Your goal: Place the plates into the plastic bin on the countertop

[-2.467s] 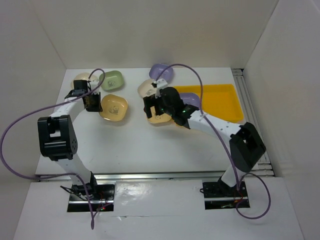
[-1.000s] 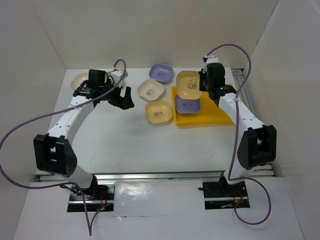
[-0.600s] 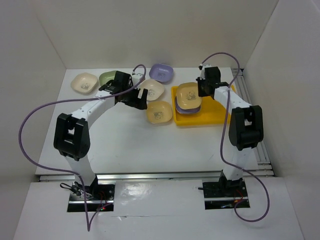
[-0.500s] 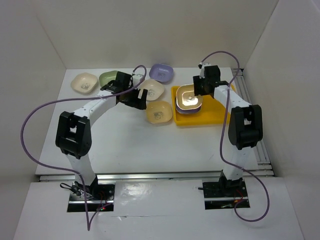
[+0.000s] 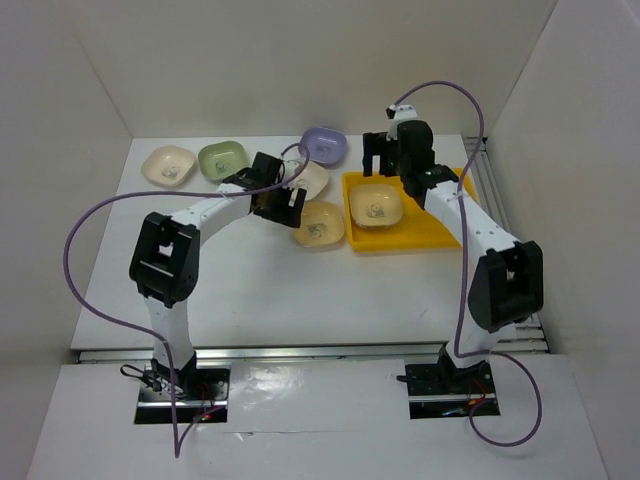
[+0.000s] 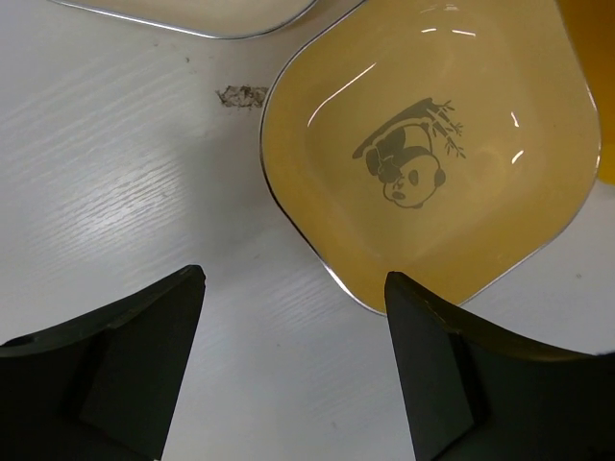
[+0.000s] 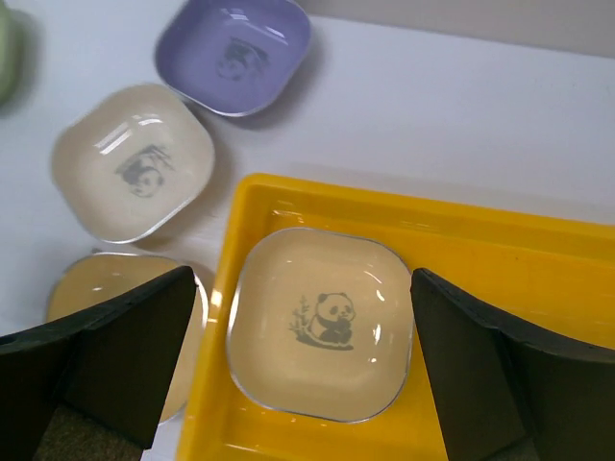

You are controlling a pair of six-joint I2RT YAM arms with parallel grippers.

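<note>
A cream plate [image 7: 322,322] with a panda print lies in the yellow plastic bin [image 7: 384,202], at the bin's left end [image 5: 378,205]. My right gripper [image 7: 303,279] hangs open above it, holding nothing [image 5: 385,170]. On the white countertop [image 5: 250,270] just left of the bin sits a yellow plate [image 6: 428,154] [image 5: 319,223]. My left gripper [image 6: 293,283] is open low over the table at that plate's left rim, its right finger beside the edge [image 5: 280,207]. Farther back lie a cream plate [image 7: 130,158], a lavender plate [image 7: 235,53], a green plate [image 5: 222,158] and another cream plate [image 5: 167,165].
White walls close the table in at the back and both sides. The bin's right half [image 5: 440,205] holds nothing. A metal rail [image 5: 490,190] runs along the right edge. Purple cables loop above both arms.
My right gripper has opened, left the cream plate in the bin and drawn back above it. My left arm has swung right from in front of the green plate to the yellow plate.
</note>
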